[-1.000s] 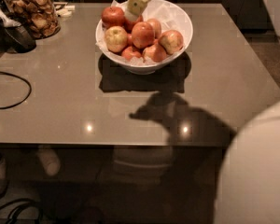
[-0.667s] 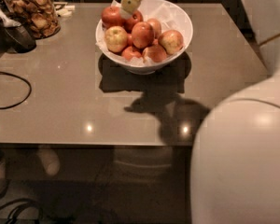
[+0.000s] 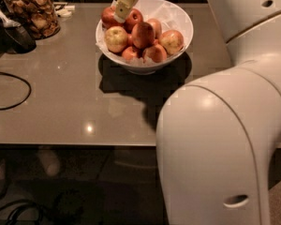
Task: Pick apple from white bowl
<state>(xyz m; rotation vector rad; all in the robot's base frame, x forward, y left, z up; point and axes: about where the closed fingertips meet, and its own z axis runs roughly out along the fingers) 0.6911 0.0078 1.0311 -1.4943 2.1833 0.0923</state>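
The apple [image 3: 143, 34] is seen at the middle of the pile in the white bowl [image 3: 184, 29]. The gripper [image 3: 121, 13] is held over the pile's far left side; whether it is open or closed cannot be told.

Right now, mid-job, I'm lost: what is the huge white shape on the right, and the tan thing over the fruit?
This is a single camera view looking down on a grey table. The huge white shape is the robot's own arm, close to the lens. It reaches round to the tan part, which is its claw, hanging over the far left of the white bowl. The bowl holds a pile of apples: the big red-orange apple sits in the middle, with a pale yellow apple to its left. The claw grips nothing yet, but I can't tell whether it is open or closed. A glass jar and a black cable lie on the left.
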